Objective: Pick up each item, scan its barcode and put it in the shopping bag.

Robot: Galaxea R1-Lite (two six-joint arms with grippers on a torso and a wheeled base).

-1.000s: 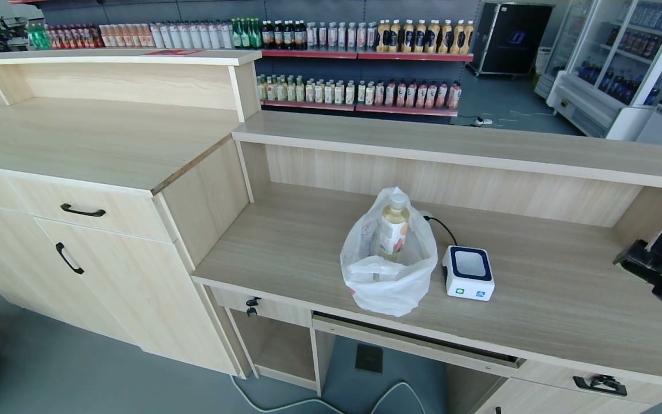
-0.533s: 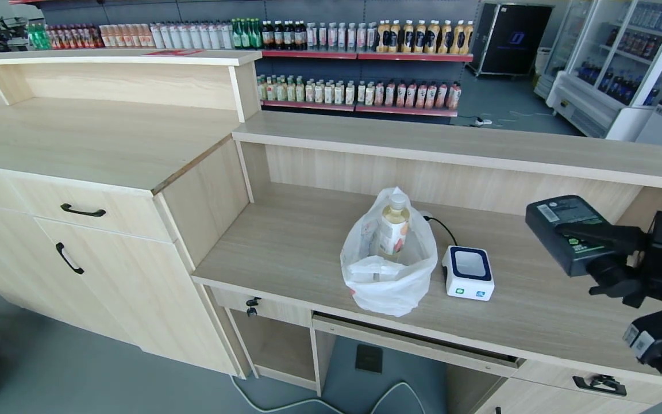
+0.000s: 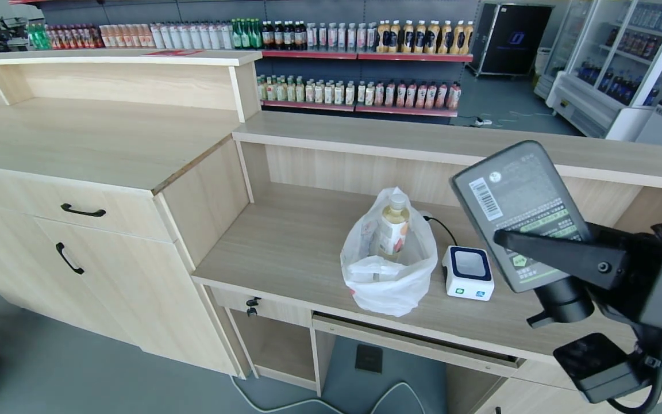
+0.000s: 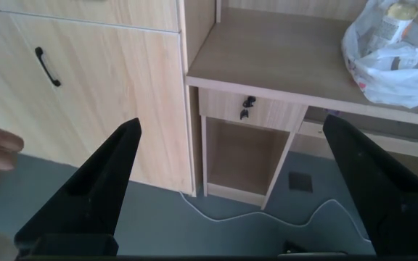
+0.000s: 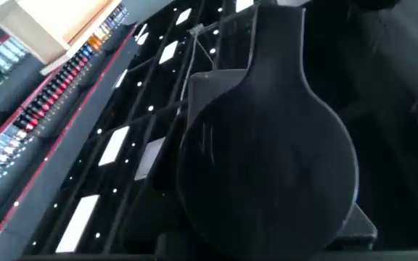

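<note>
A white plastic shopping bag [image 3: 388,276] stands on the lower counter with a pale drink bottle [image 3: 394,227] upright inside it. Just right of the bag lies the small white barcode scanner [image 3: 468,272], window facing up. My right gripper [image 3: 518,241] is shut on a dark grey flat pack [image 3: 509,190], held up in the air above and to the right of the scanner. The pack's barcode label faces the head camera, and its dark side [image 5: 267,167] looms close in the right wrist view. My left gripper [image 4: 232,127] is held open, nearly level, higher than the counter top, well left of the bag [image 4: 394,58].
The wooden counter [image 3: 285,247] has a raised ledge [image 3: 423,141] behind the bag and a taller cabinet block [image 3: 107,144] on the left. A cable [image 3: 443,227] runs from the scanner toward the back. Shelves of bottles [image 3: 360,92] stand far behind.
My right arm has come up from the right edge with the pack, rising and moving left toward the scanner, its barcode face turning toward the head camera. Bag, bottle and scanner have not moved.
</note>
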